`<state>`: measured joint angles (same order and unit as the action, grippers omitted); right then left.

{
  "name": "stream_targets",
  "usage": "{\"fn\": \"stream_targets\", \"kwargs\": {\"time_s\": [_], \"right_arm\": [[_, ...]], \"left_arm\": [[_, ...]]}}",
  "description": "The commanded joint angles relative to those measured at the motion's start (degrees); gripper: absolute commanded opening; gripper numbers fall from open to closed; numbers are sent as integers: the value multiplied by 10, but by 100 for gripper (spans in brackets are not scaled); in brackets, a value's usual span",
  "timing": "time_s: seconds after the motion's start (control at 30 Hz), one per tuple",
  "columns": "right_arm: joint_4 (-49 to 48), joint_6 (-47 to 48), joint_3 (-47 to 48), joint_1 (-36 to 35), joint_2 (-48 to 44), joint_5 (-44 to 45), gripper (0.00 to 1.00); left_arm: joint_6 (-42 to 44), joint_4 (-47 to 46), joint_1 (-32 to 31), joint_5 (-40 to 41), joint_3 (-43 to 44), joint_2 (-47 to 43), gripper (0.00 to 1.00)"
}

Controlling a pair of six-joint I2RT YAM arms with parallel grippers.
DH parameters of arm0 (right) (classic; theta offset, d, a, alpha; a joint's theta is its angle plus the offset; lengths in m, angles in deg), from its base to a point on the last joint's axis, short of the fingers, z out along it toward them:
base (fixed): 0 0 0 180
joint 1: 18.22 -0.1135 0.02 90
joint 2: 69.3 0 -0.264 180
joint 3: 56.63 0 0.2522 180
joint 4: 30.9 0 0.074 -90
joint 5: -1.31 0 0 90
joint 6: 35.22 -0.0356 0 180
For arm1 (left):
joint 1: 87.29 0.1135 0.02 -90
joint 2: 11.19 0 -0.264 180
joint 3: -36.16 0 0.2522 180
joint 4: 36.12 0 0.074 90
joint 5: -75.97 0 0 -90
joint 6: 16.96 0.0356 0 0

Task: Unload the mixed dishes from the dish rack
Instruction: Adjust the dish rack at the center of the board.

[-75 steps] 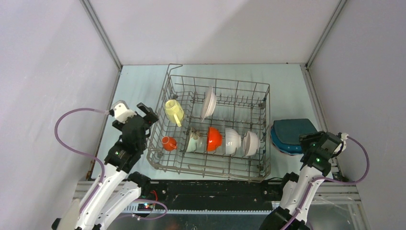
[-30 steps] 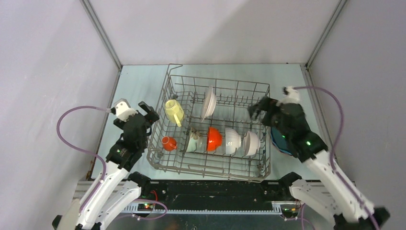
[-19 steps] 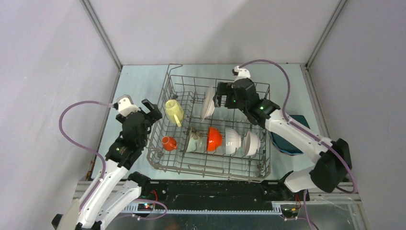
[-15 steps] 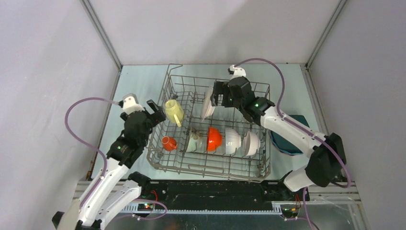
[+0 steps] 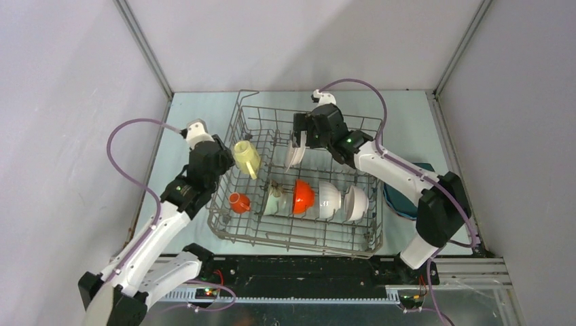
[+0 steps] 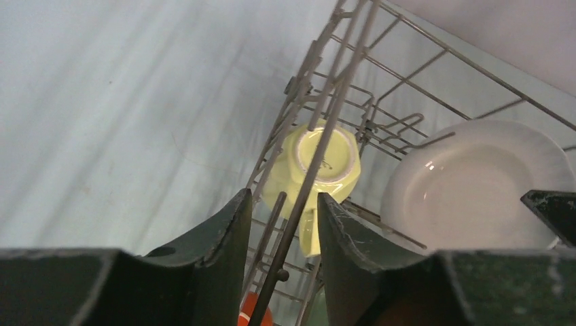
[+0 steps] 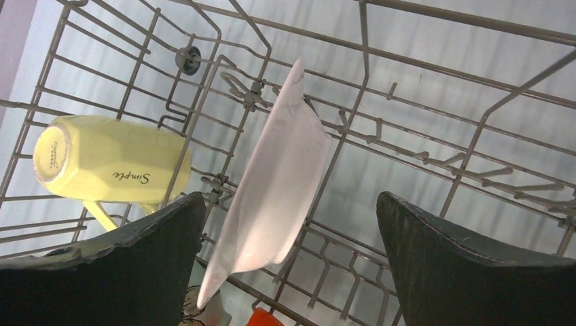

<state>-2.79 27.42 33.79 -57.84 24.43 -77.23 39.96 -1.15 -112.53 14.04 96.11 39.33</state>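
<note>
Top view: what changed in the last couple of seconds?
The right gripper swung from the blue plates to the dish rack's far side, open jaws straddling the upright white plate. The left gripper advanced to the rack's left wall, jaws narrowing around a wire by the yellow cup. Nothing gripped; dishes unmoved.

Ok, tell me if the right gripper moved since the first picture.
Yes: the right gripper swung left from outside the dish rack's right wall to over the white plate inside.
</note>
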Motion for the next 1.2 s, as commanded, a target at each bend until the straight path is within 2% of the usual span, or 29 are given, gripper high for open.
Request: {"fn": "stream_targets", "kwargs": {"time_s": [0.0, 0.23, 0.3, 0.5, 0.67, 0.87, 0.93, 1.07, 1.17], "right_arm": [[-23, 8, 49, 2, 29, -13, 99], [-7, -5, 123, 0, 93, -23, 100], [-5, -10, 138, -2, 106, -20, 99], [41, -26, 195, -17, 149, 17, 100], [47, -25, 215, -29, 164, 24, 99], [37, -26, 240, -39, 195, -22, 100], [25, -17, 248, -46, 206, -54, 97], [18, -8, 270, -63, 231, -57, 91], [19, -7, 290, -73, 246, -43, 82]], "left_arm": [[-29, 93, 3, 89, 27, 48, 32], [-106, 196, 3, 201, 79, 90, 3], [-140, 228, 3, 233, 87, 91, 0], [-237, 305, 4, 308, 91, 62, 0], [-251, 305, 4, 323, 75, 13, 0], [-241, 278, 4, 321, 51, -30, 0], [-236, 271, 4, 317, 47, -33, 0], [-233, 271, 5, 312, 49, -31, 0], [-232, 270, 5, 308, 49, -31, 0]]}}
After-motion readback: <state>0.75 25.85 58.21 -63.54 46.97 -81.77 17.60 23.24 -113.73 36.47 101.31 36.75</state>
